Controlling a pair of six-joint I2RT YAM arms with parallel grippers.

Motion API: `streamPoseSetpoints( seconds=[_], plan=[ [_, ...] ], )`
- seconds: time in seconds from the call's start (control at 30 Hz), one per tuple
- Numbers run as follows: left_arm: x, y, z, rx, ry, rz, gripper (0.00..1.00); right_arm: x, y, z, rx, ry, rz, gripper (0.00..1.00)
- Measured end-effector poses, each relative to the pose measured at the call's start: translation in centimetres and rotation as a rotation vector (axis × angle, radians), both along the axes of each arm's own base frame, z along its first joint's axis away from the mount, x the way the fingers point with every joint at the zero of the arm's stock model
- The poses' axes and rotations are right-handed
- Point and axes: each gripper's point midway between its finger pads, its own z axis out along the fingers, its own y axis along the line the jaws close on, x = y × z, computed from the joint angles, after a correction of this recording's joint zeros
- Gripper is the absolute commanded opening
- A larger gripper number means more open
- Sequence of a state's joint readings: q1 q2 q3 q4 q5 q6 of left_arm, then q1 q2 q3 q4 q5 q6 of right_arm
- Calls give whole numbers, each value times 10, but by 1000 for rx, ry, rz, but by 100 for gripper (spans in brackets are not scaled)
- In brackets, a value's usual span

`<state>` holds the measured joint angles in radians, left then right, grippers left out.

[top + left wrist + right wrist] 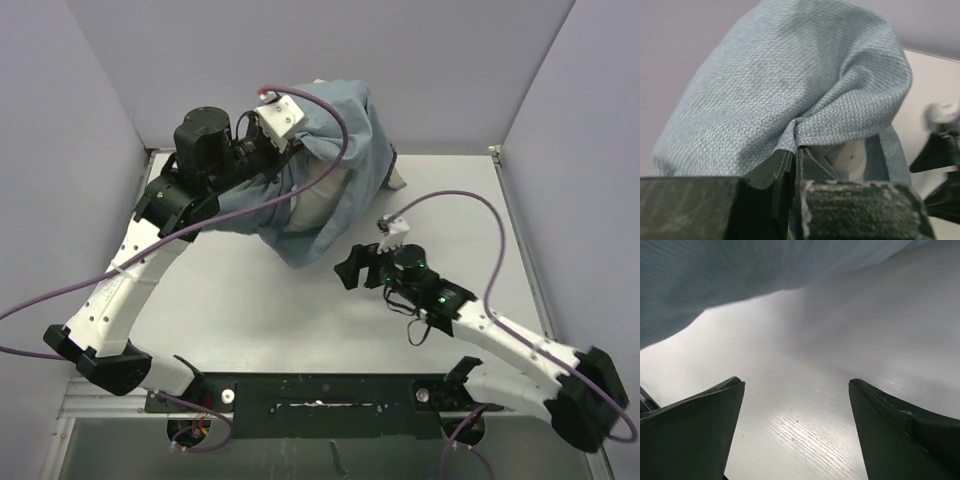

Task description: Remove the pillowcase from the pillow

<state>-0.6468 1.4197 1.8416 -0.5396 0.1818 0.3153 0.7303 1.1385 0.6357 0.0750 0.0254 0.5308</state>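
The limp blue-grey woven fabric pillowcase [335, 175] is at the rear centre of the flat white worktop [250, 310], close to the pale lilac rear wall [440, 60]. It shows its plain blue-grey face and hangs in bulging folds from the left tool. Whether its lower end touches the worktop cannot be told.

Left tool [796, 159]: pressed together, pinching a gathered fold of the pillowcase. Creases radiate from the pinch point, and the fabric drapes above and around the dark fingers [815, 170]. The left arm is raised and holds this part of the pillowcase above the worktop.

Right tool [352, 268]: spread wide, holding nothing. It hovers low over bare worktop, near the front lower end of the pillowcase and apart from it. In the right wrist view both dark fingers [695, 435] stand well apart with worktop between them, and the fabric hangs across the top of the view.

A small pale patch [398, 181] shows at the right edge of the pillowcase. Whether it is the off-white pillow or the pillowcase's outer face cannot be told.
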Motion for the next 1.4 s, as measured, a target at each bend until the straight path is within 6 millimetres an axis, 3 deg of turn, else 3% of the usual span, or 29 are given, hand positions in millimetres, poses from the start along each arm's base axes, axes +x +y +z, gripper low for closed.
streamPoseSetpoints(
  seconds=[0.17, 0.27, 0.37, 0.5, 0.7, 0.83, 0.93, 1.03, 1.13, 1.4],
  plan=[
    [15, 22, 11, -36, -5, 66, 0, -23, -46, 82, 130, -192, -102, 89],
    [16, 23, 14, -55, 7, 70, 0, -32, -60, 124, 165, -284, -110, 89],
    [14, 18, 15, -65, 30, 51, 0, -29, -56, 162, 154, -342, -82, 89],
    [13, 11, 9, -69, 81, 27, 0, -24, -28, 204, 115, -417, 15, 89],
    [6, -2, 3, -66, 144, -6, 0, -35, 46, 214, 11, -490, 231, 90],
    [1, -9, 7, -71, 166, -26, 0, -18, 69, 211, -65, -541, 240, 98],
    [-6, -12, 11, -72, 173, -40, 0, 5, 61, 203, -128, -551, 191, 98],
    [-14, -15, 15, -69, 172, -57, 0, 39, 36, 200, -202, -561, 87, 98],
    [-21, -21, 16, -61, 170, -77, 0, 61, 11, 203, -271, -597, 19, 98],
    [-26, -23, 11, -41, 179, -90, 0, 84, -15, 230, -328, -692, -21, 98]
  ],
)
